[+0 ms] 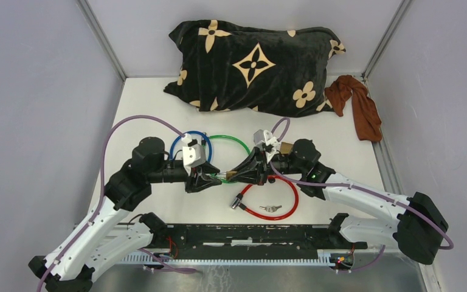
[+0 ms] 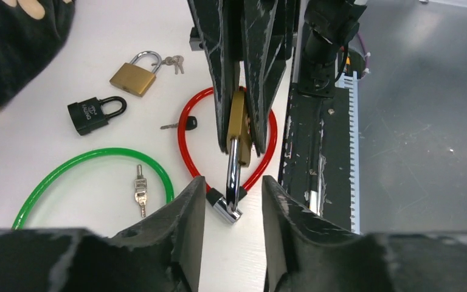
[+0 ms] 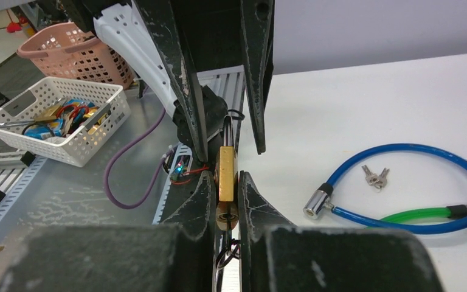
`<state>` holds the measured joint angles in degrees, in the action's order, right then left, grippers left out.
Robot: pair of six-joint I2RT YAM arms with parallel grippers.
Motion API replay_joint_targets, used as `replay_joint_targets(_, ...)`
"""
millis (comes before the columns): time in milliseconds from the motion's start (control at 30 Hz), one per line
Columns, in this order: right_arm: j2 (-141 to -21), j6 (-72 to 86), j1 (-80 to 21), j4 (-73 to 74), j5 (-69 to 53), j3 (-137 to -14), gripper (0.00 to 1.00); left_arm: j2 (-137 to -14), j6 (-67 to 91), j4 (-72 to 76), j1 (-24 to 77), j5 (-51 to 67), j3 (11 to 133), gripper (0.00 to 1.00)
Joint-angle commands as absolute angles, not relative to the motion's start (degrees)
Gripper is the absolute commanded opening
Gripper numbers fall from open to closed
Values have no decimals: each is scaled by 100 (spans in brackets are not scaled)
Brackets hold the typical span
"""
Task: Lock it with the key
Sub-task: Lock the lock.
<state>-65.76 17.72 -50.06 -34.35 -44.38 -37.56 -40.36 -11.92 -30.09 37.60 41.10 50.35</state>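
Brass glints between the two grippers above the middle of the white table (image 1: 152, 109): a flat brass padlock (image 3: 225, 161) with a silver steel shackle (image 2: 233, 173) hangs clear of the surface. The right gripper (image 3: 225, 182) clamps the padlock's body by its flat faces, its black fingers narrow and pressed against the brass. The shackle points toward the left gripper (image 2: 232, 190), whose jaws stand partly apart, one finger on each side of the shackle's end. The left wrist view shows a gap on both sides, so nothing is gripped there.

On the table below lies a red plastic-coated cable lock (image 2: 183, 146) curled into a loop, with a small bunch of silver keys (image 1: 272, 208) inside it. A black-headed key (image 2: 185, 124) lies just beside the red loop. Near it are a green cable loop (image 2: 97, 152) with a pair of silver keys (image 2: 140, 191) inside its arc, a black padlock (image 2: 94, 114), and a second brass padlock (image 2: 132, 79) with keys beside its shackle. I cannot tell which key fits the held padlock. A blue cable lock (image 3: 413, 148) encloses a pair of small keys (image 3: 375, 176).

At the far edge sit a black plush cushion with cream flowers (image 1: 255, 67) and a rust-brown cloth (image 1: 359, 106). Off the table stand a white plastic basket (image 3: 55, 121) and a pink basket (image 3: 61, 52).
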Motion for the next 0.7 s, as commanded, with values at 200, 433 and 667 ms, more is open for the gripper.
replay_joint_targets(200, -5780, 1667, -4768, -3564, -4402, -3952, 0, -3836, -569, -2916, 3649, 3984, 5338, 41)
replay_joint_targets(433, -5715, 1611, -4771, -3400, -4433, -4030, 0, -3839, 109, -1739, 3650, 4666, 5155, 64)
replay_joint_targets(667, -5698, 1689, -4771, -3487, -4457, -4036, 0, -3982, 604, -1156, 3647, 4667, 4983, 28)
